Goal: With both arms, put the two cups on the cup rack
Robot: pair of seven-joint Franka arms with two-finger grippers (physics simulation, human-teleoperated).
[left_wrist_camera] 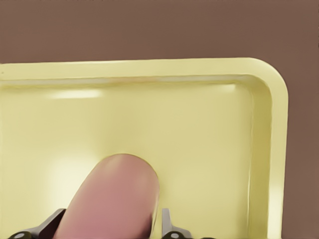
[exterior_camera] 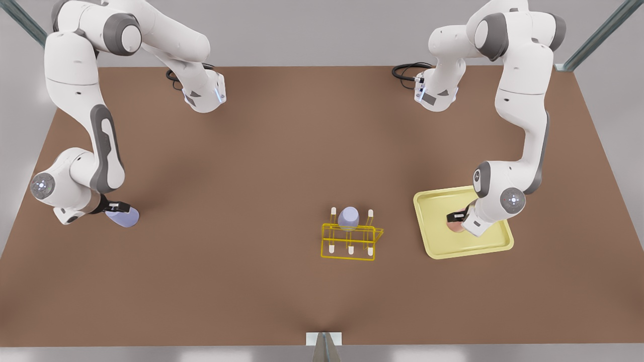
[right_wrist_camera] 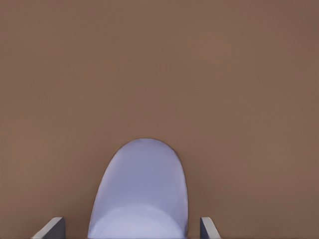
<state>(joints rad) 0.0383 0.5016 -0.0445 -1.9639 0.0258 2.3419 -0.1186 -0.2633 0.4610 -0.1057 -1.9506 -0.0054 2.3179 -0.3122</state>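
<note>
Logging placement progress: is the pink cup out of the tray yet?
No. The pink cup sits inside the pale-yellow tray, between the left gripper's fingers, well apart from the cup rack.

Even, soft overhead light — faint blurred shadows on table (exterior_camera: pixel 261 166); mild glare on tray (left_wrist_camera: pixel 75 93).

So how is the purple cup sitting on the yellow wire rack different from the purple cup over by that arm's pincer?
The lavender cup on the rack sits over a peg of the cup rack; the other lavender cup is at the table, far toward the front view's left.
The racked cup has no pincer near it; the other sits between the right pincer fingers.
Both look alike: plain, handleless, lavender.
</note>
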